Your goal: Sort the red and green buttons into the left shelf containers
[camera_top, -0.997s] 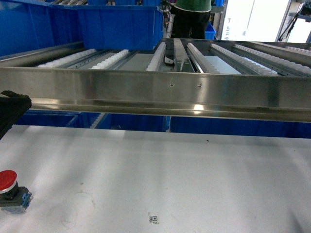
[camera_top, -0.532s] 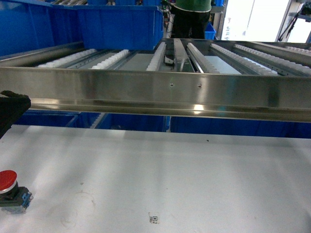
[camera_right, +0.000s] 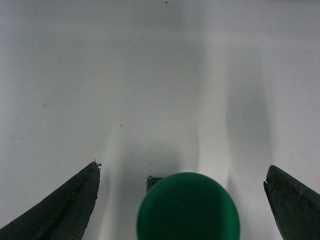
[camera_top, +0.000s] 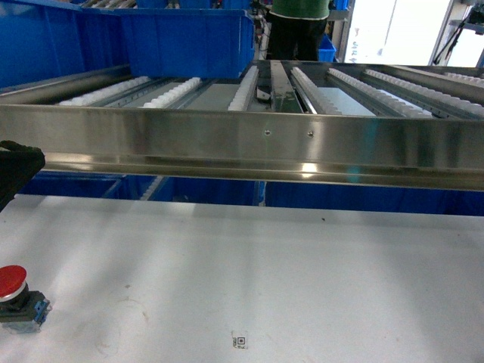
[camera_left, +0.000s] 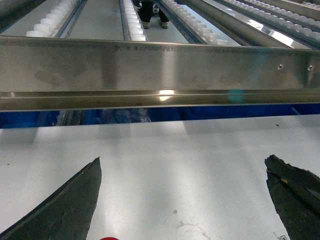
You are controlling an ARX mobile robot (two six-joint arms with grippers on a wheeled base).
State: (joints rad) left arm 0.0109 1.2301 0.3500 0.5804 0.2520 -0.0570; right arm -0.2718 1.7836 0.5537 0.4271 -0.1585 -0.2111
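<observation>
Nothing apparently sorted yet: red button (camera_top: 13,291) sits near-left on the table (camera_top: 302,280), green button (camera_right: 188,207) between right gripper's (camera_right: 182,200) parted fingers. Left gripper (camera_left: 185,200) also spread, empty.

Red button (camera_top: 11,280), green button (camera_right: 188,207), blue bins (camera_top: 185,38)

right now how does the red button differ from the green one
The red button has a red cap; the green button has a green one. The red one stands in the open, with no hand around it; the green one sits between the right hand's open fingers. Both have round caps and rest on the white table.
</observation>
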